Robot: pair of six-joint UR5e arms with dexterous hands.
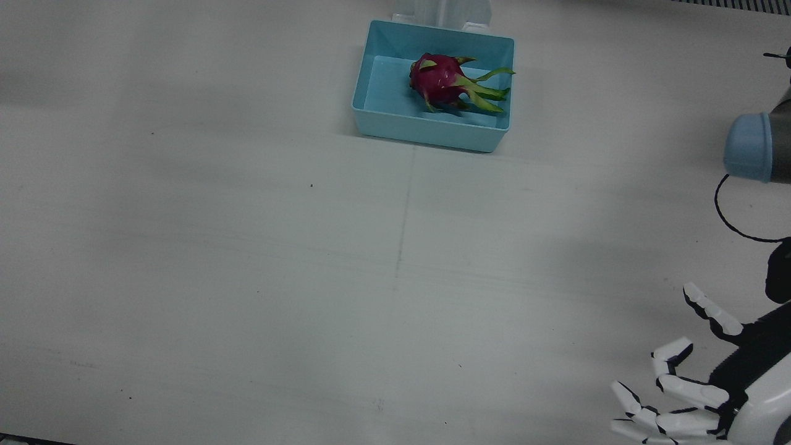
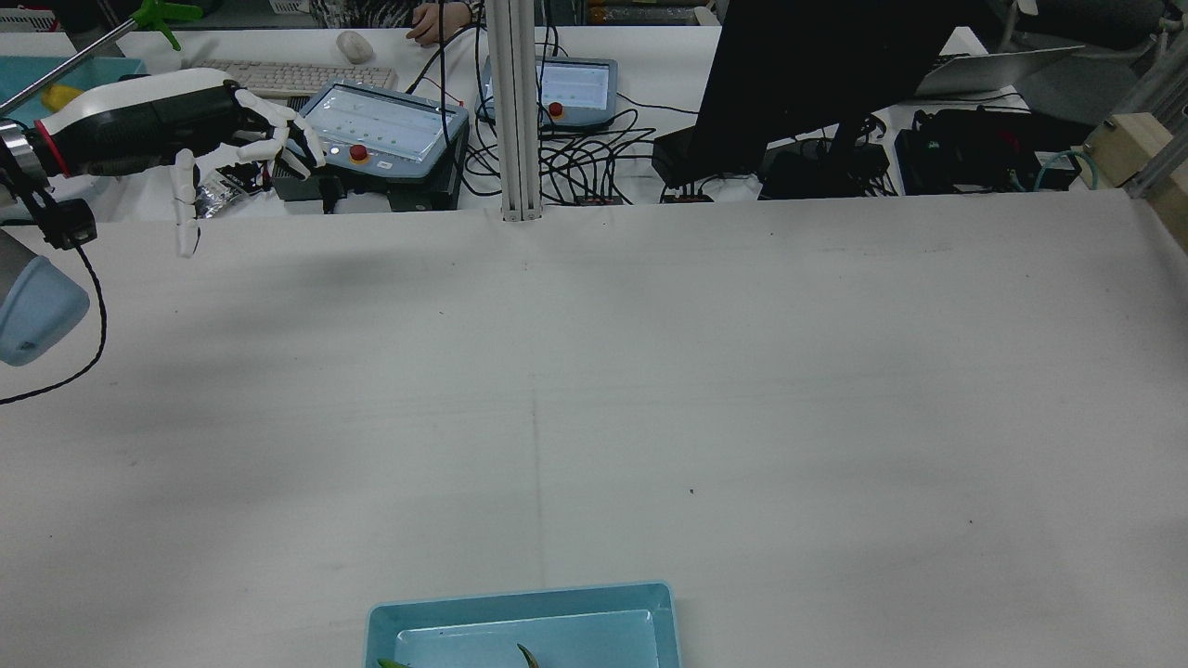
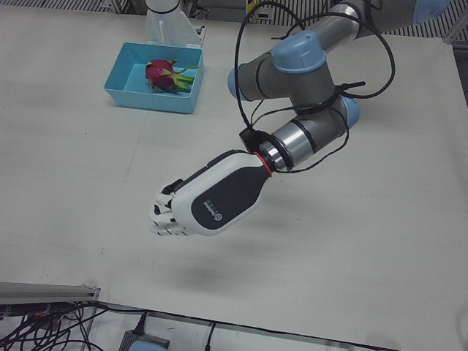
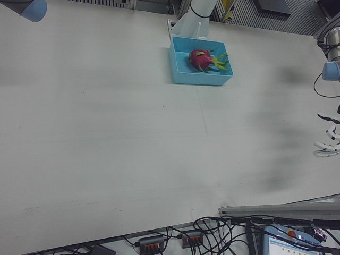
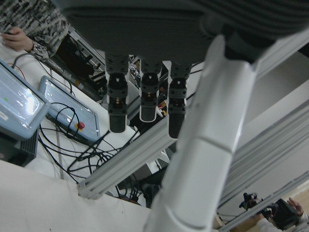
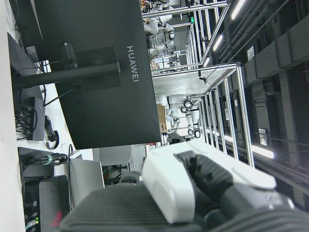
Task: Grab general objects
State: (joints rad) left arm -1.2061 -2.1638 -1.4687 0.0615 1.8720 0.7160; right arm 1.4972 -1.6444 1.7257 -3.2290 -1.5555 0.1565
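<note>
Blue bin (image 1: 432,133): dragon fruit (image 1: 442,80) | left hand (image 3: 208,201) released | right hand (image 6: 193,193) unclear

Robotics lab: teach pendants (image 2: 385,130), cabling.

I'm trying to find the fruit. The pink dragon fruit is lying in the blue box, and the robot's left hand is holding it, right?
Not quite. The pink dragon fruit does lie in the blue box, but the left hand isn't holding it. The front view shows that hand open and empty, far from the box near the table's edge.
</note>
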